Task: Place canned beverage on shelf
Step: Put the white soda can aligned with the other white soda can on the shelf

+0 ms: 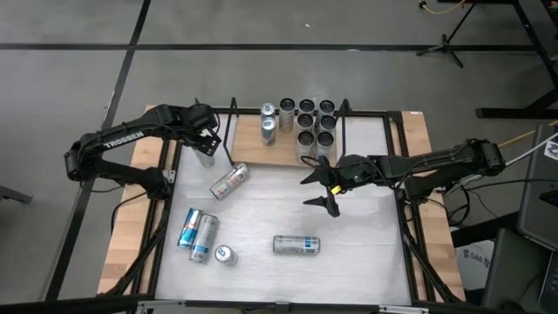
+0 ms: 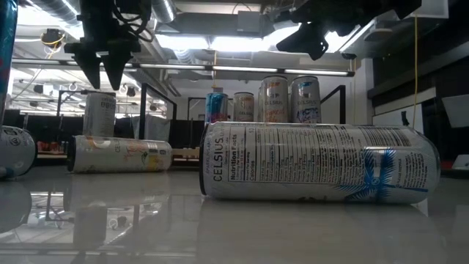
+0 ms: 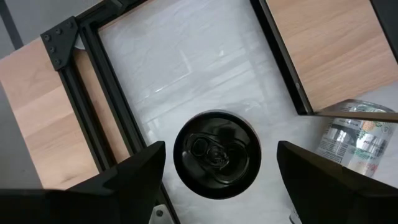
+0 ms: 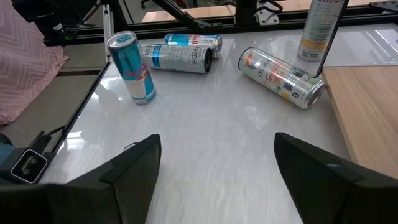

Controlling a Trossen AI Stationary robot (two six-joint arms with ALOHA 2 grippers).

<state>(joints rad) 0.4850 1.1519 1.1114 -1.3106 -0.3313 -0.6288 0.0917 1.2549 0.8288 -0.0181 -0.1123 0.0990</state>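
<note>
While both arms hang over the white table (image 1: 261, 218), the high view shows the shelf (image 1: 253, 144) at twelve o'clock, a wooden board in a thin black frame. On it stand nine cans: three toward its left part (image 1: 268, 122) and a cluster of six (image 1: 314, 122) on its right. Off the shelf are six more. One upright can (image 1: 205, 157) stands just beside the shelf's nine o'clock end, and the left gripper (image 1: 207, 139) hovers over it, fingers spread wide and holding nothing. A can on its side (image 1: 230, 181) lies at seven o'clock from the shelf. Two cans lie side by side (image 1: 198, 234) at the table's eight o'clock, with a small upright can (image 1: 225, 255) next to them, and one more lying can (image 1: 296, 244) is at six o'clock. The right gripper (image 1: 324, 185) hangs just off the shelf's five o'clock corner, fingers spread, empty.

From table height, the six o'clock can (image 2: 319, 163) fills the foreground on its side. Shelf cans (image 2: 275, 99) stand behind it, and the left gripper (image 2: 106, 70) hangs above the upright can (image 2: 100, 114).

Looking down past the left wrist, the dark can top (image 3: 216, 154) sits between the two open fingers (image 3: 134, 177), untouched.

Past the right wrist, an upright can (image 4: 131, 67), two lying cans (image 4: 180, 53) and the tilted lying can (image 4: 281, 76) show beyond the open fingers (image 4: 134, 165).
</note>
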